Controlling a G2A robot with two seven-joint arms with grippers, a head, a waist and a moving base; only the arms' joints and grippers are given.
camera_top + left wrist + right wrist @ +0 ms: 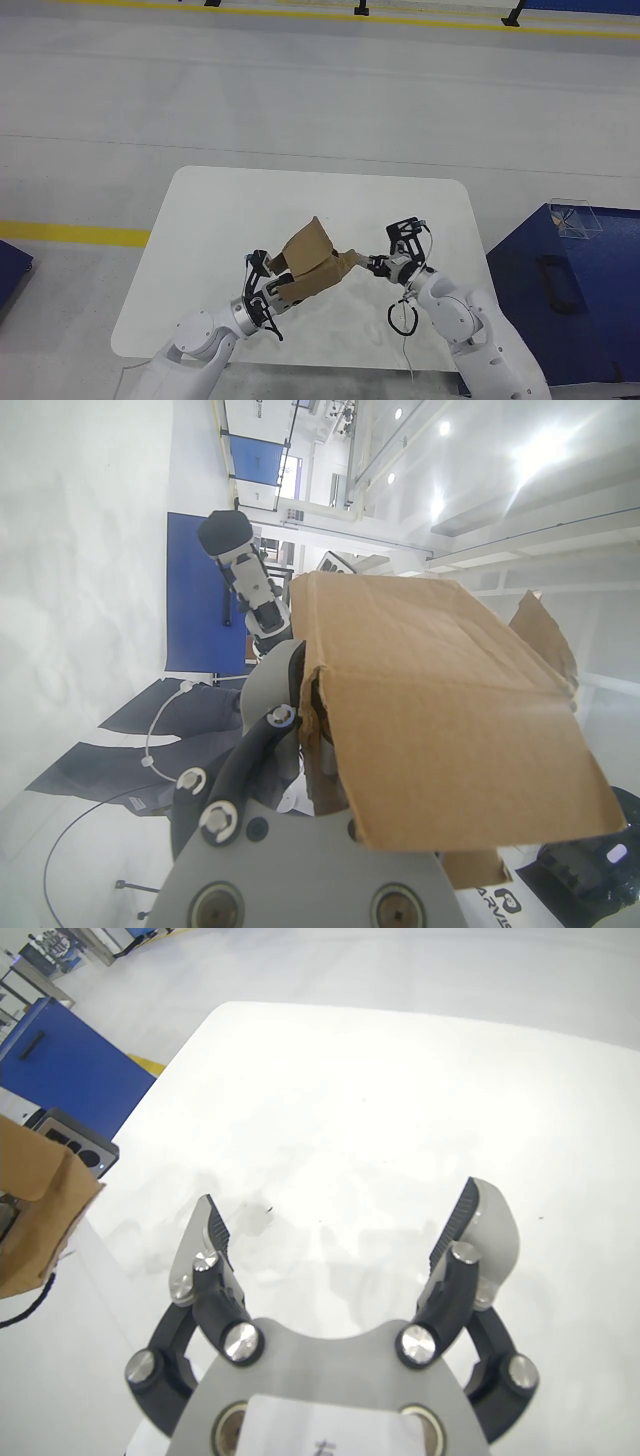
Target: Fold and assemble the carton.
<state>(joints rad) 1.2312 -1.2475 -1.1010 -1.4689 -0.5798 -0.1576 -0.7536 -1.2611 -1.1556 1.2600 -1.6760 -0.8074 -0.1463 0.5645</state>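
A brown cardboard carton point(310, 262), partly folded with flaps sticking out, is held tilted above the near middle of the white table point(300, 200). My left gripper point(270, 282) is shut on the carton's near left end. In the left wrist view the carton point(440, 710) covers most of that gripper, and one grey finger point(270, 685) shows beside its wall. My right gripper point(405, 232) is just right of the carton, open and pointing toward the left side of the table. In the right wrist view the right gripper point(340, 1208) holds nothing, and the carton point(35, 1223) is off to its side.
A blue cabinet point(560, 300) stands right of the table with a clear container point(572, 215) on top. A black cable loop point(403, 320) hangs by the right arm near the table's front edge. Another blue object point(10, 270) is at the left edge.
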